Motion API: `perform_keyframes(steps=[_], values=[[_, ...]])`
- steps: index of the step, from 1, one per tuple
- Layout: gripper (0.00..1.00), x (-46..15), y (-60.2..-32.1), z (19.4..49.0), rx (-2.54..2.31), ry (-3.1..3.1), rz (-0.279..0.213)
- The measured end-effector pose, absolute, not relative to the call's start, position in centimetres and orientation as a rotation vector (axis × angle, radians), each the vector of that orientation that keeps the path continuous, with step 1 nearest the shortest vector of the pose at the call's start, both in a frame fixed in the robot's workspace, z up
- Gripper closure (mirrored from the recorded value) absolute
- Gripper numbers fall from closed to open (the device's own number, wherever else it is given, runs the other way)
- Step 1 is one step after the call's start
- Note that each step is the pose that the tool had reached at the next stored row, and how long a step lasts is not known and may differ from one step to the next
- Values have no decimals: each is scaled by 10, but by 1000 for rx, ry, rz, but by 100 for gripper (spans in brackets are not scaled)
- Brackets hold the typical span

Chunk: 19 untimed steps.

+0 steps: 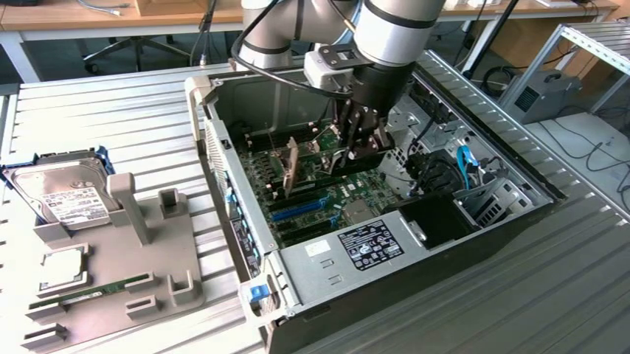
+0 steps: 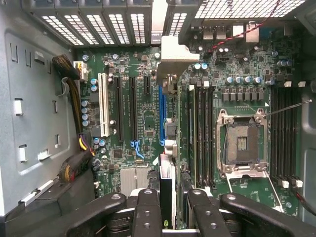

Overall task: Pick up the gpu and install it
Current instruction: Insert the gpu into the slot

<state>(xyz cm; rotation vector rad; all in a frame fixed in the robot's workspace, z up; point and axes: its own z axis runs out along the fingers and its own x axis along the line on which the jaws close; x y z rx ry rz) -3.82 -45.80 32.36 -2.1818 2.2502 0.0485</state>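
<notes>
fingers (image 2: pixel 147 210) of the gripper (image 2: pixel 168 207) fill the nearest part of the wrist view, two dark padded bars with the gpu (image 2: pixel 168 182) pinched edge-on between them. the tool is part-closed, clamped on the card and holding it upright. seen down its edge, the card runs away from the camera along the blue pcie slot (image 2: pixel 161 116), and its silver end bracket (image 2: pixel 174 59) reaches the row of vented slot covers (image 2: pixel 106 22) at the back wall of the case.

just beyond the card on one side lie the black and white expansion slots (image 2: pixel 104 111); on the other side the ram slots (image 2: pixel 202 128) and then the bare cpu socket (image 2: pixel 242 143) with its metal frame.

in the exterior view the gripper (image 1: pixel 356 151) hangs inside the open computer case (image 1: pixel 325 251), low over the motherboard (image 1: pixel 335 192), with the gpu (image 1: pixel 291 171) standing on edge just beside it toward that view's left.

further out, on the exterior view's left, a grey parts stand (image 1: pixel 128 221) sits on the slatted table (image 1: pixel 118 110), with a hard drive (image 1: pixel 64 195), a cpu (image 1: pixel 61 269) and a ram stick (image 1: pixel 94 289) resting in it.

as i judge it, the pick-up is done and the card has been brought to its slot. whether its edge connector is fully seated i cannot tell. the grip is not yet released, so the install looks late but unfinished.
</notes>
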Motion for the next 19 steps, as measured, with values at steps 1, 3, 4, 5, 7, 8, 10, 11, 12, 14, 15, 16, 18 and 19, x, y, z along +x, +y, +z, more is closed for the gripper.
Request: perform_keyframes(steps=[1,3,4,5,7,8,10,11,12,14,15,16,18,19], values=[[74,-38,-458,323,-2182,2250,48],[74,-39,-458,323,-2182,2250,49],[74,-39,-458,323,-2182,2250,49],[74,-39,-458,323,-2182,2250,48],[74,-39,-458,323,-2182,2250,49],[74,-39,-458,322,-2182,2250,49],[74,-40,-458,322,-2182,2250,48],[74,-40,-458,322,-2182,2250,49],[74,-40,-458,322,-2182,2250,49],[74,-40,-458,321,-2182,2250,49],[74,-40,-458,321,-2182,2250,49],[74,-40,-458,321,-2182,2250,49],[74,-41,-458,321,-2182,2250,49],[74,-41,-458,321,-2182,2250,49]])
